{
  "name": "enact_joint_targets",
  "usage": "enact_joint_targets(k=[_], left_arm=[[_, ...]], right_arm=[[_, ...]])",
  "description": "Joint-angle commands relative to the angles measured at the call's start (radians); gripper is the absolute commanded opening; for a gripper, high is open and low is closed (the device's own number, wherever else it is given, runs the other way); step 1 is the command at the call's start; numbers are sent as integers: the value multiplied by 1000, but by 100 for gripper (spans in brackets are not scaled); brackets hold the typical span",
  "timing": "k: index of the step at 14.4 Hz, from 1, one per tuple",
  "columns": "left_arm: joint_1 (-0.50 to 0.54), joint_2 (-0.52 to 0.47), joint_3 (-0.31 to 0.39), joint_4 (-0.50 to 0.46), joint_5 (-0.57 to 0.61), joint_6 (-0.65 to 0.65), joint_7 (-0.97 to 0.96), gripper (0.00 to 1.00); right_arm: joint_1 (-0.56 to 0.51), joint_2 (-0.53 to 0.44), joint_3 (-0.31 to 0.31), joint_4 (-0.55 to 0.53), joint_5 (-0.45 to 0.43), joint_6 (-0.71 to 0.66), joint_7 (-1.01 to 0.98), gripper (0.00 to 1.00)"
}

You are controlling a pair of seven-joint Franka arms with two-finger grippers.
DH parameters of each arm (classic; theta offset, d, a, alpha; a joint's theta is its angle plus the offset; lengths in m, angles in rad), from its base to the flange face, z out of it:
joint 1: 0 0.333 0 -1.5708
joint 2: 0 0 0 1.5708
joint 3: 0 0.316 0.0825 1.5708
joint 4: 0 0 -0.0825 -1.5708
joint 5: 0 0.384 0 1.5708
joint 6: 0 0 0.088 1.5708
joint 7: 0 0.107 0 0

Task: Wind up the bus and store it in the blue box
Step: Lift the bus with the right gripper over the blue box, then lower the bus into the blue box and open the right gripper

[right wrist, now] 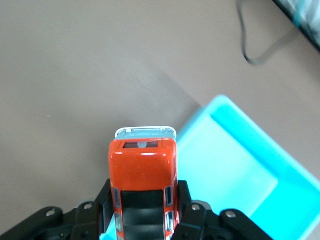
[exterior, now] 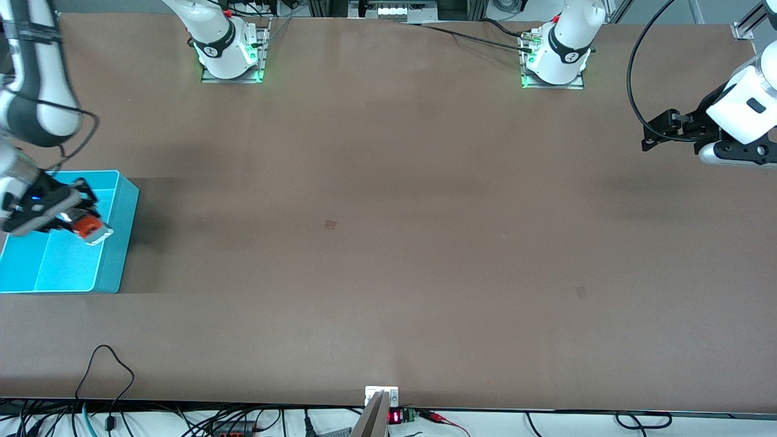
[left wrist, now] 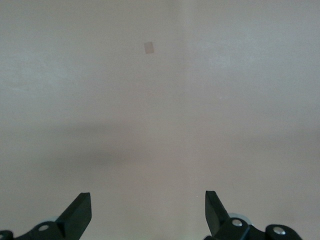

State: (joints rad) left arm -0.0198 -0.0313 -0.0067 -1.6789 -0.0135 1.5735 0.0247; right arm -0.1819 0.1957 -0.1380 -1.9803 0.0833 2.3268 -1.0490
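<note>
The blue box [exterior: 124,243] stands at the right arm's end of the table. My right gripper [exterior: 82,221] is shut on the orange bus [exterior: 90,227] and holds it in the air over the box, by its long wall toward the table's middle. In the right wrist view the fingers [right wrist: 185,200] clamp both sides of the bus [right wrist: 144,167], whose white-grey front points away from the wrist, with the box [right wrist: 240,170] beneath and beside it. My left gripper [exterior: 648,135] is open and empty above bare table at the left arm's end [left wrist: 147,212], where it waits.
A small square patch [exterior: 330,224] marks the table's middle and also shows in the left wrist view [left wrist: 149,47]. Cables [exterior: 109,364] and a small device [exterior: 382,397] lie along the table's edge nearest the front camera. A dark cable [right wrist: 260,40] loops near the box.
</note>
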Motion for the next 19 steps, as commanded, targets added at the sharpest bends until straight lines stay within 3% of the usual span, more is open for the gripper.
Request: enact_joint_targets(k=[1, 4, 9, 16, 18, 19], left_arm=[[14, 13, -13, 31, 3, -23, 20, 100], [14, 13, -13, 30, 3, -23, 20, 100], [14, 11, -13, 30, 3, -29, 20, 100], [14, 13, -13, 30, 3, -29, 20, 100], [14, 13, -13, 30, 3, -29, 20, 100], [14, 11, -13, 30, 3, -29, 20, 100]], right_arm=[[-17, 46, -61, 15, 61, 5, 27, 0], [-48, 108, -121, 26, 99, 37, 102, 0], [-85, 238, -132, 74, 226, 36, 148, 0], [-116, 324, -133, 72, 234, 37, 224, 3], [-123, 338, -133, 74, 228, 39, 216, 33], [-125, 338, -132, 74, 228, 39, 215, 44]])
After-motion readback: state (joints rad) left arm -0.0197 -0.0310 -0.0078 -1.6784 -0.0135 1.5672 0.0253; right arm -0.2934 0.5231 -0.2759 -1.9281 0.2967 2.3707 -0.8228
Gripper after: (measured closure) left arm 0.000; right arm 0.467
